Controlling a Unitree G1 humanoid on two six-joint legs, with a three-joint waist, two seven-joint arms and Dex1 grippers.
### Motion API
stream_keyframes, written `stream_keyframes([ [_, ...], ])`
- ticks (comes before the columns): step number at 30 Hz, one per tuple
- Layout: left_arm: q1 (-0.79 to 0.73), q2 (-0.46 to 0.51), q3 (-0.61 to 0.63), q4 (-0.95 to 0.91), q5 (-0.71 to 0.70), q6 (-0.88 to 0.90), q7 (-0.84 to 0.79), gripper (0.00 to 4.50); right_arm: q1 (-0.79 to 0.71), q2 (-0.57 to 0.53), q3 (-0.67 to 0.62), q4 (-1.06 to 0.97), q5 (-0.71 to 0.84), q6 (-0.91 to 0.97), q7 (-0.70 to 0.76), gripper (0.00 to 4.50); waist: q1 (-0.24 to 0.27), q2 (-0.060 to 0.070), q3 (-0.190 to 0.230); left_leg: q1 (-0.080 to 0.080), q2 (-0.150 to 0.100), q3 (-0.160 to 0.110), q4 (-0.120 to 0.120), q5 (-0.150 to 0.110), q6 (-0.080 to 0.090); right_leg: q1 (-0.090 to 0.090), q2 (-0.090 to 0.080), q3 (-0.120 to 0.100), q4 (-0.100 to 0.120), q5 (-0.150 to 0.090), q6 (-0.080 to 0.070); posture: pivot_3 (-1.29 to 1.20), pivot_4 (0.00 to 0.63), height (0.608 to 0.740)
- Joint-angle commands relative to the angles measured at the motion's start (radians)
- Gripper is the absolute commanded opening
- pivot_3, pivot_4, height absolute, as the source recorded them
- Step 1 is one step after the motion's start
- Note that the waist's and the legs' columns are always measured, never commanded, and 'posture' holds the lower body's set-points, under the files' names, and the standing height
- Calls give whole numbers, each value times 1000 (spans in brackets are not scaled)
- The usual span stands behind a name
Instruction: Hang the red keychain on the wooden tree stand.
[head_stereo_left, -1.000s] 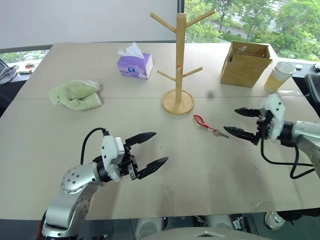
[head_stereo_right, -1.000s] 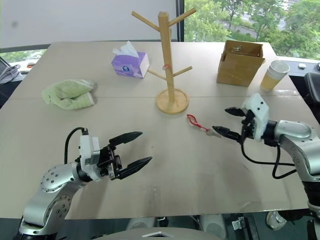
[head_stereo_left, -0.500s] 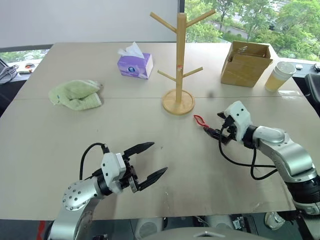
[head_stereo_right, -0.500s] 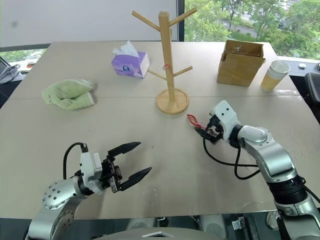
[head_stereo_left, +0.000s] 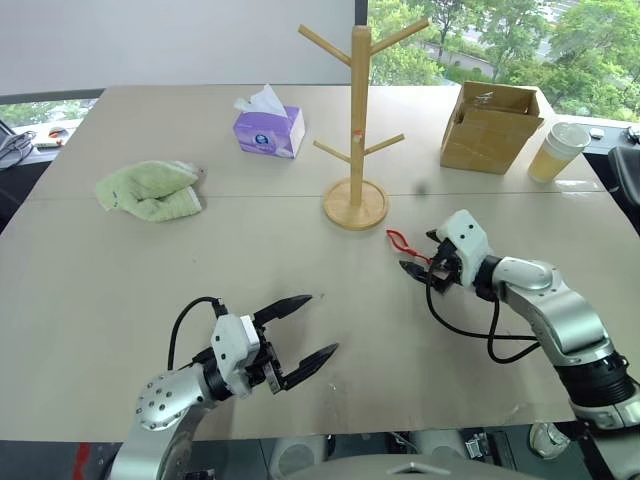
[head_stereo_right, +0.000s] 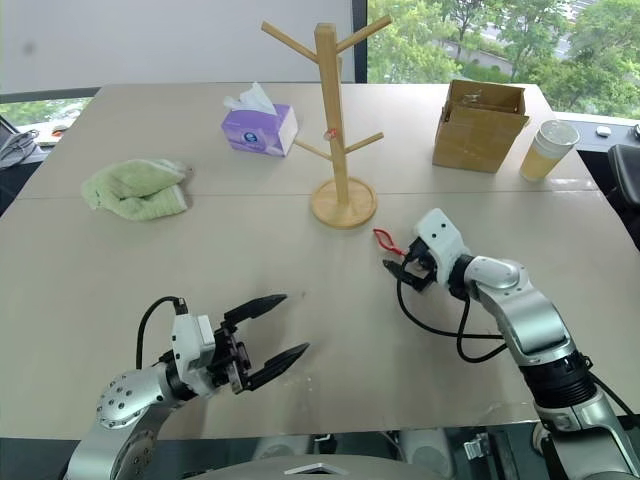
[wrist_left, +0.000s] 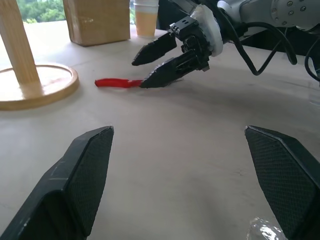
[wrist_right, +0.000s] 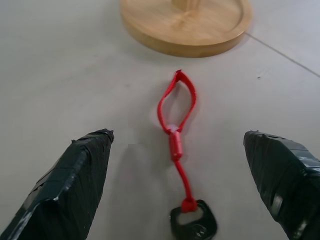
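The red keychain (wrist_right: 176, 131) lies flat on the table just right of the wooden tree stand's round base (wrist_right: 185, 25); its dark key (wrist_right: 194, 222) points away from the stand. My right gripper (head_stereo_left: 416, 252) is low over the table, open, one finger on each side of the cord and not touching it. The wooden tree stand (head_stereo_left: 357, 110) stands upright at mid-table with bare pegs. Near the front edge, my left gripper (head_stereo_left: 322, 323) hangs open and holds nothing. In the left wrist view the right gripper (wrist_left: 139, 74) has its tips at the red cord (wrist_left: 112, 82).
A purple tissue box (head_stereo_left: 269, 125) and a green cloth (head_stereo_left: 150, 189) lie at the back left. A cardboard box (head_stereo_left: 491, 126) and a paper cup (head_stereo_left: 558, 152) stand at the back right. Bare tabletop lies between the two grippers.
My right gripper has swung in from the right and come down, now straddling the keychain. The left gripper has sunk a little toward the front edge. The keychain has not moved.
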Motion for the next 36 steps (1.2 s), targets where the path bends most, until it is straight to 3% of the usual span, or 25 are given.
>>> stream_keyframes([
  [1,10,10,-6,-42,-17,17,7,4356,-10,12,-2,4,-13,-34,10,4500,0,0,0,0,0,0,0,0,0,0,0,0,0,0,0,0,150,740],
  [15,4,18,-5,-57,-27,51,26,4356,-22,71,-31,92,4,-37,46,4500,-1,0,0,0,0,0,0,0,0,0,0,0,0,0,0,0,150,740],
  [25,-7,16,-4,-48,-24,53,40,4397,-21,60,-33,103,-16,-66,55,124,-1,0,0,0,0,0,0,0,0,0,0,0,0,0,0,0,150,740],
  [31,-51,29,28,-55,-41,94,72,4397,-23,45,-52,88,-16,-141,86,124,1,0,0,0,0,0,0,0,0,0,0,0,0,0,0,0,150,740],
  [36,-282,92,165,-51,-219,316,188,4397,-53,16,-83,31,-26,-326,138,124,1,0,1,-1,0,-2,0,0,0,0,0,-1,0,0,0,0,150,740],
])
